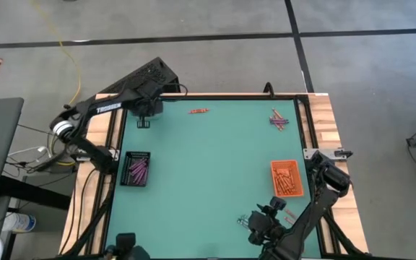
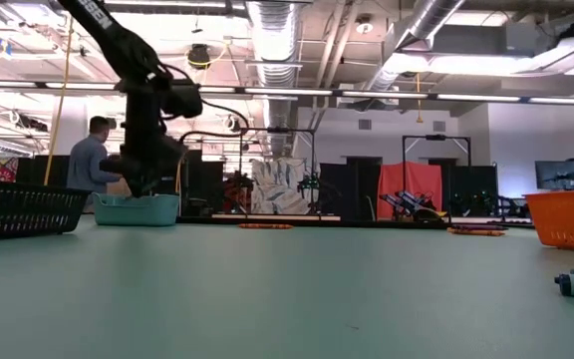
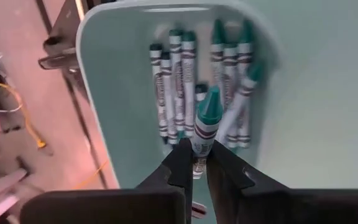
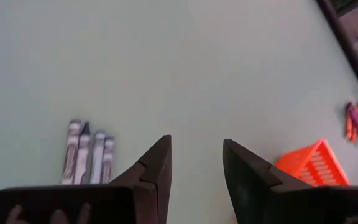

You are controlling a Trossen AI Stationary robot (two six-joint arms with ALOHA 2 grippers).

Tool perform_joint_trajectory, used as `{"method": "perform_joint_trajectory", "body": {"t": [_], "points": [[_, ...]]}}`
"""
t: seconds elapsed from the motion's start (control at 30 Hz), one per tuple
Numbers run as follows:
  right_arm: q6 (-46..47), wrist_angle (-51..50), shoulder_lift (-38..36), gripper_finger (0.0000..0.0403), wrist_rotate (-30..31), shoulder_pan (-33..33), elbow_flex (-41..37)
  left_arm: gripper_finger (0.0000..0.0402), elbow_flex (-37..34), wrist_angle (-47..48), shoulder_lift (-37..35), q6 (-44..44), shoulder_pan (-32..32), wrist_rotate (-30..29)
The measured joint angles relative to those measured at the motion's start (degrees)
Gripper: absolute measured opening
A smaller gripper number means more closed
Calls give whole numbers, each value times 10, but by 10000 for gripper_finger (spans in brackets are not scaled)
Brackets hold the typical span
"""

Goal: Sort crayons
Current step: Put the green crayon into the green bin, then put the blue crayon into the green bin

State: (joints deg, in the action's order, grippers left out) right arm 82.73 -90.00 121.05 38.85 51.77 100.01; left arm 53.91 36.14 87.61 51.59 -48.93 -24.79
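Observation:
My left gripper point(image 3: 199, 163) hangs over a teal tray point(image 3: 104, 74) at the table's far left, shut on a teal crayon point(image 3: 207, 118). Several more teal crayons point(image 3: 179, 81) lie in that tray. In the low view this gripper point(image 2: 147, 170) stands just above the tray point(image 2: 138, 208). My right gripper point(image 4: 194, 149) is open near the front edge, right of centre point(image 1: 255, 222), touching nothing. Several pale blue-grey crayons point(image 4: 89, 158) lie flat on the table beside it. Loose crayons also lie at the far middle point(image 1: 198, 110) and far right point(image 1: 279, 120). My left gripper pinches the teal crayon's wrapped back end point(image 3: 199, 146) between its two fingers. The crayon runs along the fingers, and its pointed tip point(image 3: 211, 93) sticks out ahead of them. The fingers slant down over the teal tray. Whether the crayon touches those below, I cannot tell.
A black tray point(image 1: 136, 168) with purple crayons stands at the left. An orange tray point(image 1: 286, 178) with orange crayons stands at the right, close to my right arm. The green middle of the table is bare. A person stands in the room behind the table point(image 2: 90, 160).

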Motion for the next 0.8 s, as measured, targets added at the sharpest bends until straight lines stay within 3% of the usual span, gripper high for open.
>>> {"method": "perform_joint_trajectory", "body": {"t": [0.2,0.43,0.63,0.8], "points": [[28,0,-3,140,-16,14,0,37,0,-17,23,2,-7,-43],[45,5,-11,140,-16,14,0,77,0,-3,24,-2,-7,-37],[79,27,-11,140,-37,14,0,128,0,-5,24,-46,6,-68],[69,70,-11,140,-48,14,0,140,0,8,4,-88,38,-69]]}}
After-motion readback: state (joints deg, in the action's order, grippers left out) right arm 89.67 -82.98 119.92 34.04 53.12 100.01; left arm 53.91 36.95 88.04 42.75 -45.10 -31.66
